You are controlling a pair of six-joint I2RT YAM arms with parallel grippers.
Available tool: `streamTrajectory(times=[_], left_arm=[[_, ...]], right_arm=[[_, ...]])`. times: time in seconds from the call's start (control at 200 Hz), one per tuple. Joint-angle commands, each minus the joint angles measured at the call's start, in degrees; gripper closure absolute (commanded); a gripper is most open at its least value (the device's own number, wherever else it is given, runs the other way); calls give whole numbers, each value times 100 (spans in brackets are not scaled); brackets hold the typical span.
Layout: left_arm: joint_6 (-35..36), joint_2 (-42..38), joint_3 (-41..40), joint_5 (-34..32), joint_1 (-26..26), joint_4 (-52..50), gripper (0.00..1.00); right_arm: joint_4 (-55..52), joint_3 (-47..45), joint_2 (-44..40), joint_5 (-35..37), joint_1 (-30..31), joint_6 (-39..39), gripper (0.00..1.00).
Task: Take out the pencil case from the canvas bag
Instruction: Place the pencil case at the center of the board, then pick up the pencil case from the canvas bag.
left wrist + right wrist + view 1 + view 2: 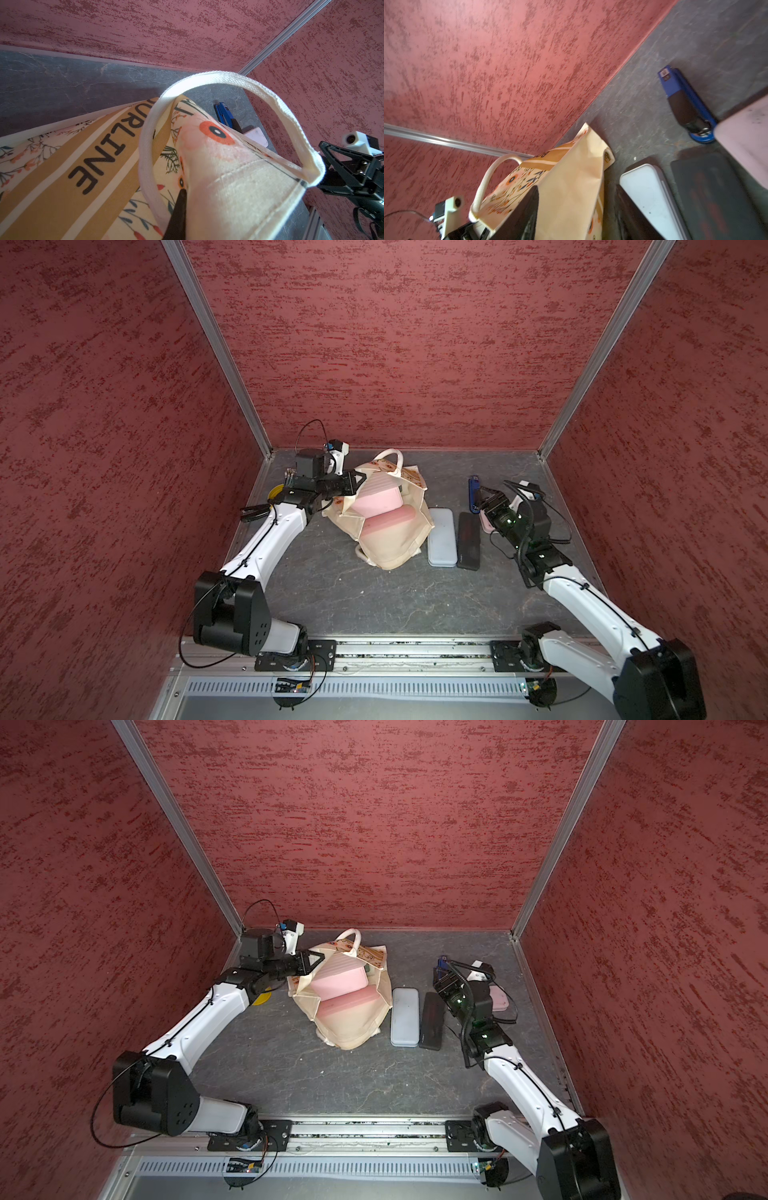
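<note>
Pinching the canvas bag (390,549) by its rim, the left end effector (356,485) holds the mouth open. The right end effector (483,498), jaws spread, hovers well apart over the bench (332,593); it should reach in and grip the pink pencil case (390,518) inside across its narrow width.

I can read the dark letters "URLINE" on a tan stripe of the canvas bag (62,166). The small label on the blue stapler (671,83) is too blurred for me.
</note>
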Motion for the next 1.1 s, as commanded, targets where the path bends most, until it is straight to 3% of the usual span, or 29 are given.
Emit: streamTrajectory(times=[0.0,0.361,0.696,0.837,1.097], left_arm=[[18,-59,-98,-71,-28,82,100],[105,-48,-97,-197,-27,32,100],[20,82,-62,-57,17,70,100],[35,55,-80,-70,31,57,100],[53,35,-74,-52,26,59,100]], right_arm=[[-194,469,177,386,470,-475,43],[195,1552,910,622,2091,-2473,42],[286,1914,930,796,3168,-4700,44],[-384,2151,1039,521,3523,-6310,45],[-1799,2649,1313,171,3574,-8268,43]])
